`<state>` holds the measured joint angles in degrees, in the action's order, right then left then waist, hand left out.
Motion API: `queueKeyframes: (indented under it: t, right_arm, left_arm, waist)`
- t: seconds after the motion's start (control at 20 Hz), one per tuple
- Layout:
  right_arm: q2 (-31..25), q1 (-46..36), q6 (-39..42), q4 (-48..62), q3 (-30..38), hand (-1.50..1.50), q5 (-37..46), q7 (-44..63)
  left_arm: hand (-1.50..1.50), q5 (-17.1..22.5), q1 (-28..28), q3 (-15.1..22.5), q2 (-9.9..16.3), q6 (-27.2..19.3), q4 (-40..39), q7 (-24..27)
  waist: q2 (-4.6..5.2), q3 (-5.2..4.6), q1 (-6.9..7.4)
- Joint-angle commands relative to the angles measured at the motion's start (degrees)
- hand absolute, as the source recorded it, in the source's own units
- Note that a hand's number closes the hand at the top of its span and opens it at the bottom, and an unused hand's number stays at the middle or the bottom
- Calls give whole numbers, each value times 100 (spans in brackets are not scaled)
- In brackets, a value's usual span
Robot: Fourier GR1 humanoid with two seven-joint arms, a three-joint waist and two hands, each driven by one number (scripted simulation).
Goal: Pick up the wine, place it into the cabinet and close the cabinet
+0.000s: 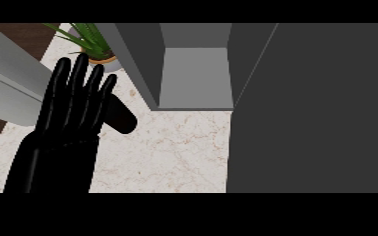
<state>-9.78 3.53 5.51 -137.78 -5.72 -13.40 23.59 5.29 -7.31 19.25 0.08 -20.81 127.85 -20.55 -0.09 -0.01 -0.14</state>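
My left hand (70, 115) is up at the view's left, fingers straight and spread, gripping nothing. I see just that one hand. I count one cabinet (193, 72), open, its shelf bare, one door (303, 110) swung out at right, and one plant (90, 42). I can make out part of the wine on the counter (170, 155).

Even, diffuse illumination is observed; no glare is present. The table (170, 155) is rendered bright, while the cabinet (303, 110) interior is shaded darker. Soft sheen is shown on the left hand (70, 115).
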Motion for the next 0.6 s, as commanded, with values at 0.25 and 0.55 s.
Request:
queueKeyframes:
  t: [0.25,0.55]
  right_arm:
    - [-36,-31,-114,-752,206,-150,-146,507]
    - [139,-307,-343,-650,-161,-150,287,711]
  left_arm:
    - [-150,-258,145,-234,107,-181,498,-449]
    - [-150,-33,419,-806,296,8,664,-490]
  waist:
    - [-1,1,2]
    - [2,-2,15]
